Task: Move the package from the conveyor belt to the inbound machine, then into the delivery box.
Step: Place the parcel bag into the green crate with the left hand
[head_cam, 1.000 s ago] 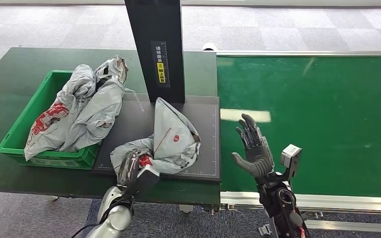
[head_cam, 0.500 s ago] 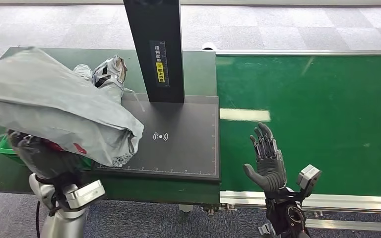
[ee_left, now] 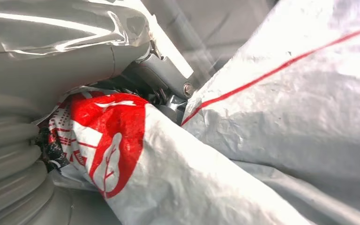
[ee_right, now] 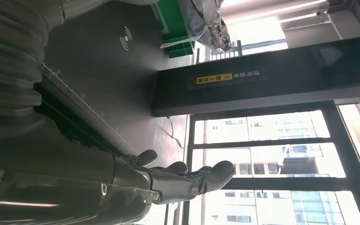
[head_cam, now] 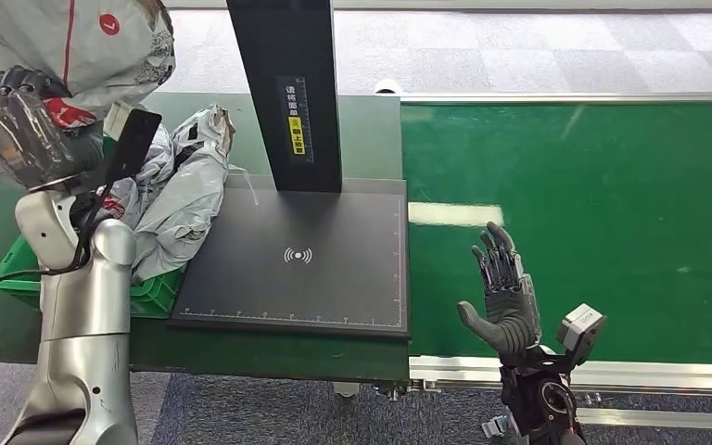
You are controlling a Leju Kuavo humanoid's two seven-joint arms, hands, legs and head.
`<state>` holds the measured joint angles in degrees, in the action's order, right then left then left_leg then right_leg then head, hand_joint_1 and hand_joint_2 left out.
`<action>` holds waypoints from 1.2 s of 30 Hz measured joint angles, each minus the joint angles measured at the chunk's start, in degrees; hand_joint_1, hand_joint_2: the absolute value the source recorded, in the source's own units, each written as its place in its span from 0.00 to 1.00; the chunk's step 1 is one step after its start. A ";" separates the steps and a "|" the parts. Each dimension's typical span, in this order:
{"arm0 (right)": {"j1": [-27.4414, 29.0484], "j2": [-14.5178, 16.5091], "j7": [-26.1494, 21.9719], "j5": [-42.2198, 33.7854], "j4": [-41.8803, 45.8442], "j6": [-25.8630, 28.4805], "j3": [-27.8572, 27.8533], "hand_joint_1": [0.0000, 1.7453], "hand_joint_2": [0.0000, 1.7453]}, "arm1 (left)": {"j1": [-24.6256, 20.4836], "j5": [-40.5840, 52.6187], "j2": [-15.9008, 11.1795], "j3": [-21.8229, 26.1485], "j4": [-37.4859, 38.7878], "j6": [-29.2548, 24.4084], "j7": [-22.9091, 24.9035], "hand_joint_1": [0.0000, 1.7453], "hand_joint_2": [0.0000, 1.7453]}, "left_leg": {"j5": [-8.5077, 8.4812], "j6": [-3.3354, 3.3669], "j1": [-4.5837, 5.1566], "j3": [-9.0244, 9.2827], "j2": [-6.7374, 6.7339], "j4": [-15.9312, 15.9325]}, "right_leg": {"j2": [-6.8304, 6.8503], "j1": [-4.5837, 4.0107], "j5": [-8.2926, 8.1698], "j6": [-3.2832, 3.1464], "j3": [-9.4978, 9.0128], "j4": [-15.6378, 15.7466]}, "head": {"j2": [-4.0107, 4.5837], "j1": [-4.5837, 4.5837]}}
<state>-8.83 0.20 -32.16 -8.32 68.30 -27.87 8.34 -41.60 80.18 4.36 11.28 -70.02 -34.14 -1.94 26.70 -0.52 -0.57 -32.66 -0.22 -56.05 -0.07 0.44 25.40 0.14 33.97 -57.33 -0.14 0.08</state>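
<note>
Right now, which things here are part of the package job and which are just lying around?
Job:
held package, gripped by left hand
inbound machine
green delivery box
conveyor belt

Lying about:
packages already in box
right hand, open over the belt

Bright, even light — windows (ee_right: 272,140) glare (package (ee_left: 262,140) blurred close-up).

Left hand (head_cam: 28,125) lifts grey package (head_cam: 74,42) off black scanner pad (head_cam: 301,255), now high above green box (head_cam: 153,295); right hand (head_cam: 505,297) barely moves.
</note>
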 joint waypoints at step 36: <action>-1.04 0.04 0.57 2.27 -3.53 -1.14 -0.54 0.00 1.00 | -13.82 -10.25 -9.09 -13.05 41.71 20.78 16.15 0.00 1.00 | 0.02 -0.02 0.00 -0.06 -0.01 0.01 | -0.01 -0.01 0.02 0.00 0.03 -0.01 | 0.00 0.01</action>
<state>-9.87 0.25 -31.58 -6.05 64.77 -29.02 7.80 -55.42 69.93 -4.73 -1.76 -28.31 -13.36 14.21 26.72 -0.54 -0.58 -32.71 -0.23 -56.04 -0.08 0.43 25.42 0.15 33.99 -57.34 -0.13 0.08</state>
